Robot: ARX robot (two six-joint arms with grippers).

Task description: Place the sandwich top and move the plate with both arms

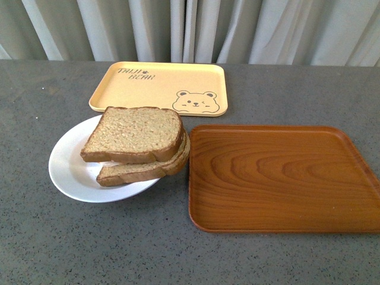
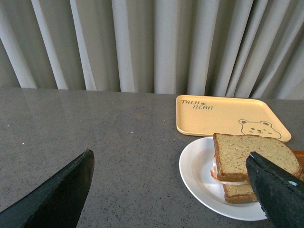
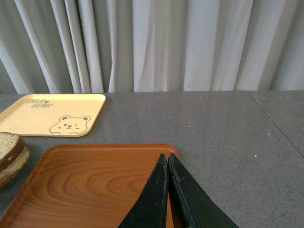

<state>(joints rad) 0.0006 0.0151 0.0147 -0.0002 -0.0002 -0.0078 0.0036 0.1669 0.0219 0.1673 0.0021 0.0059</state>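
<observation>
Wide open and empty, my left gripper (image 2: 168, 156) hangs near the plate (image 1: 68, 169) and my right gripper (image 3: 166, 159) is pinched shut, empty, by the wooden tray (image 1: 279, 178), because I think the sandwich top (image 1: 133, 133) already sits stacked on that plate.

filling (image 2: 228, 179) mostly hidden under sandwich top (image 1: 135, 132), wooden tray (image 1: 279, 178) cropped

Bread first: sandwich top (image 1: 133, 132) speckled tan-brown, crust darker brown. plate (image 1: 68, 169) plain white. bear tray (image 1: 148, 86) pale yellow, brown bear face and lettering. wooden tray (image 1: 279, 178) orange-brown, swirling grain. surface (image 1: 59, 249) dark grey (fine pale flecks). curtain (image 1: 178, 29) grey-white. left gripper (image 2: 169, 157) and right gripper (image 3: 167, 157) black.
</observation>
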